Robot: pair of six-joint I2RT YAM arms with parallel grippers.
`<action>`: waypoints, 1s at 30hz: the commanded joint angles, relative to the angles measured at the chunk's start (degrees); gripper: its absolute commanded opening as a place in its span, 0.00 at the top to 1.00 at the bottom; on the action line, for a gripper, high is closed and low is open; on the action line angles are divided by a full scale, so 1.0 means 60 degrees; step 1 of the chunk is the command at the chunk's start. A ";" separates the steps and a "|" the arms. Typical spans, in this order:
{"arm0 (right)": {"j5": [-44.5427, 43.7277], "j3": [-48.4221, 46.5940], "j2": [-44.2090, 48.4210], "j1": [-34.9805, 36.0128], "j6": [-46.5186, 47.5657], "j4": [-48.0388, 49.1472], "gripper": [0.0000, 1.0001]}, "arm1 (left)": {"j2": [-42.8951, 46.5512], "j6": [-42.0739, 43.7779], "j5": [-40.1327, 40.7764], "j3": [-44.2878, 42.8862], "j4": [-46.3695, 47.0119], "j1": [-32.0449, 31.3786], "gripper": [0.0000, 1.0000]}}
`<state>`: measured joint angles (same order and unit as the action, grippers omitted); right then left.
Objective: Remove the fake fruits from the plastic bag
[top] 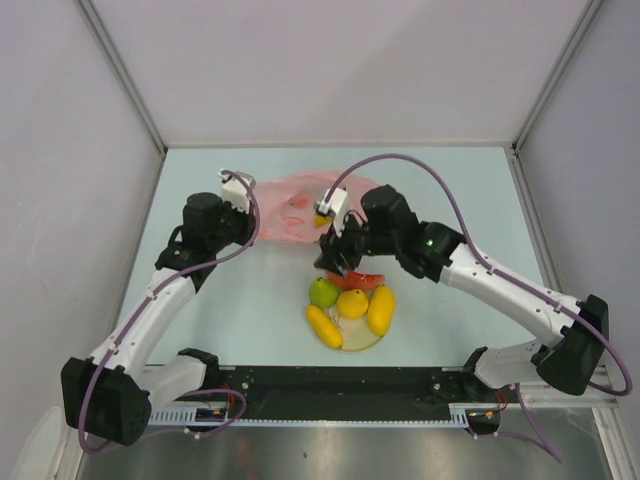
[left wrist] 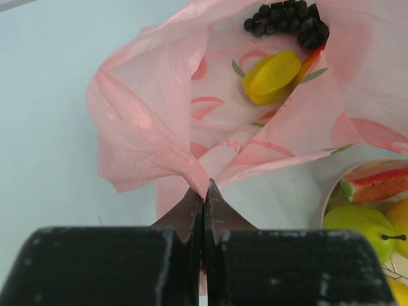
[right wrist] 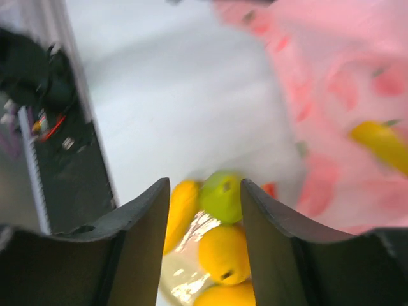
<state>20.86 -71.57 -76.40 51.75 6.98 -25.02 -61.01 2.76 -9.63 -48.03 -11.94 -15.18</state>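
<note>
The pink plastic bag [top: 295,208] lies at the table's back middle. My left gripper [left wrist: 204,186] is shut on the bag's left edge [left wrist: 159,121], holding its mouth open. Inside it show a yellow fruit [left wrist: 272,76] and a dark grape bunch [left wrist: 287,20]. My right gripper [right wrist: 205,191] is open and empty, above the cream plate [top: 360,341]. On the plate lie a green pear [top: 323,292], a lemon [top: 352,303], a mango [top: 381,309], a banana [top: 323,326] and a watermelon slice [top: 357,280]. The right wrist view shows the pear [right wrist: 220,195] between my fingers below, and the bag [right wrist: 344,95] at right.
White walls enclose the table on three sides. The black rail with both arm bases [top: 330,385] runs along the near edge. The plate [left wrist: 331,191] sits just in front of the bag's mouth.
</note>
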 commanded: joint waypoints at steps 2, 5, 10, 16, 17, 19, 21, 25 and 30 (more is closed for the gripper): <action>-0.1307 -0.1179 -0.1238 -0.0947 0.0447 0.1223 0.51 | 0.1437 0.0549 -0.0021 0.0167 -0.0440 0.0069 1.00; -0.2289 -0.1314 -0.2323 -0.1489 0.1032 0.2291 0.52 | 0.1965 0.0769 -0.0181 0.0519 -0.0529 0.0069 1.00; -0.2334 -0.1709 -0.4080 -0.2047 0.2467 0.3860 0.64 | 0.1922 0.0492 -0.0534 0.0988 -0.0660 0.0069 1.00; -0.3315 -0.2691 -0.5928 -0.2530 0.3083 0.3277 0.65 | 0.1659 0.0652 -0.0578 0.0886 -0.0515 0.0098 1.00; -0.3214 -0.2589 -0.5813 -0.2676 0.3128 0.3087 0.66 | 0.1586 0.0681 -0.0578 0.0871 -0.0456 0.0098 1.00; -0.2732 -0.1815 -0.5447 -0.2736 0.3520 0.2604 0.67 | 0.1512 0.0740 -0.0563 0.0871 -0.0354 0.0113 1.00; -0.2349 -0.1389 -0.5022 -0.2605 0.3888 0.1759 0.67 | 0.1424 0.0755 -0.0563 0.0871 -0.0280 0.0098 1.00; -0.2217 -0.0991 -0.4844 -0.2647 0.4037 0.1926 0.67 | 0.1263 0.0740 -0.0549 0.0842 -0.0090 0.0128 1.00; -0.2291 -0.2145 -0.5429 -0.2969 0.5117 0.2515 0.62 | 0.1146 0.0755 -0.0651 0.0637 -0.0060 0.0128 1.00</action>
<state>6.31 -77.91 -108.27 35.66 31.57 -12.86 -53.87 6.31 -12.25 -42.00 -14.55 -14.92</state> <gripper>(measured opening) 0.342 0.006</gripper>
